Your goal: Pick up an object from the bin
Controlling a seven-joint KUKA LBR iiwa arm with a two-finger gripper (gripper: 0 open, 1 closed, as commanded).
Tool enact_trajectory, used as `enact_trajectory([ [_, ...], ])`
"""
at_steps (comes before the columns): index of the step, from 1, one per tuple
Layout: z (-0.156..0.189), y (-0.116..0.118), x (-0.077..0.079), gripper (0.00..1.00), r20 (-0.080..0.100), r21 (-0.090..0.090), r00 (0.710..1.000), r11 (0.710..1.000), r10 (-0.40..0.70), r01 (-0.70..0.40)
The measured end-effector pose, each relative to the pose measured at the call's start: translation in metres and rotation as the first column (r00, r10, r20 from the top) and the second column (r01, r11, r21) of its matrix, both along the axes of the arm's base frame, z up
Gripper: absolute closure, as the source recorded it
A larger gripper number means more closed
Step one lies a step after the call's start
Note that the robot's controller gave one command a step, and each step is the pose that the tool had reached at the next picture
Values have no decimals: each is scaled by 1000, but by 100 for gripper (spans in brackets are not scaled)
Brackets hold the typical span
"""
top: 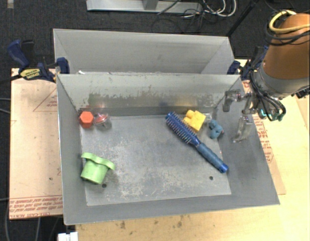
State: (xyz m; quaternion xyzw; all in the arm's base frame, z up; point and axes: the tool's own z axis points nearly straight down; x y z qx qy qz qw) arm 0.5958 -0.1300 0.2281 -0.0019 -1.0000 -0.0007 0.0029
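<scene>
My gripper [234, 117] hangs over the bin's right side wall, open, with nothing between its two metal fingers [241, 131]. Closest to it, just to its left on the bin floor, lies a small light-blue piece [215, 130]. A yellow block [194, 119] sits beside that piece near the back wall. A blue hairbrush [196, 141] lies slantwise in front of the block, bristle head at the upper left and handle pointing to the lower right.
An orange hexagonal piece [86, 119] and a small reddish clear piece [101, 120] rest at the back left. A green spool-like part [96, 167] lies at the front left. The arm with its orange cover stands over the bin's right rim.
</scene>
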Motion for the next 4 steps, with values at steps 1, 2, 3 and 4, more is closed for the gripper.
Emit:
enact_trajectory([
  [1,-163,27,-37,0,0,2,997,997,-74,74],
  [2,-127,45,-42,0,9,1,987,987,-160,160],
  [3,-129,57,-58,0,5,0,966,966,-259,259],
  [4,-157,64,-31,0,14,0,927,927,-376,376],
])
